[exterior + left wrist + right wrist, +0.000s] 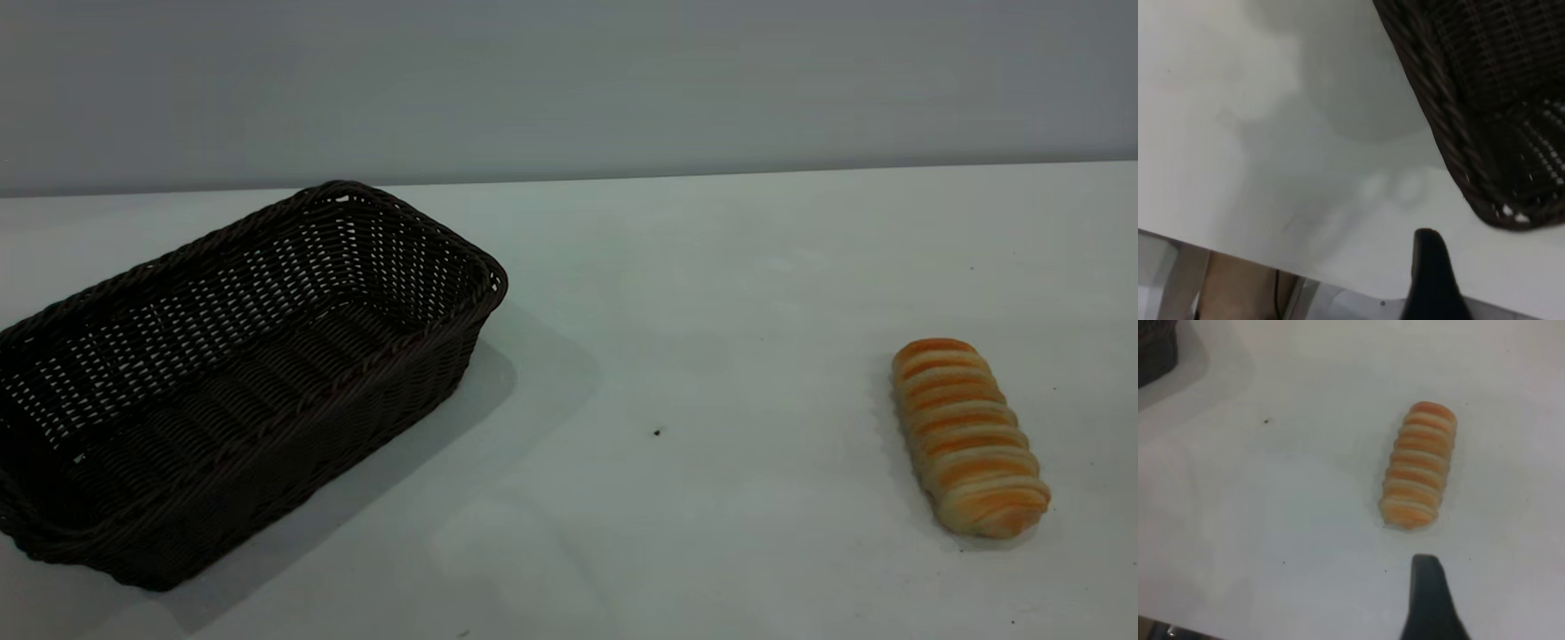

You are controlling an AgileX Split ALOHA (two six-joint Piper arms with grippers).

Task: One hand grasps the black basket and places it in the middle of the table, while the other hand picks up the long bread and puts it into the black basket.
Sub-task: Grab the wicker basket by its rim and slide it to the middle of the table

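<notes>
The black basket (pixel 240 373) is a large dark woven wicker basket. It stands empty at the left of the white table (pixel 693 311), set at an angle. The long bread (pixel 969 437), with orange-and-cream stripes, lies at the right, far from the basket. Neither arm shows in the exterior view. In the left wrist view a dark part of my left gripper (pixel 1431 280) hangs over the table's edge, a short way from a corner of the basket (pixel 1485 133). In the right wrist view a dark part of my right gripper (pixel 1428 600) is above the table, just short of the bread (pixel 1418 473).
A small dark speck (pixel 657 432) lies on the table between basket and bread. A grey wall (pixel 569 80) runs behind the table. Table legs and floor (pixel 1225 287) show past the table's edge in the left wrist view.
</notes>
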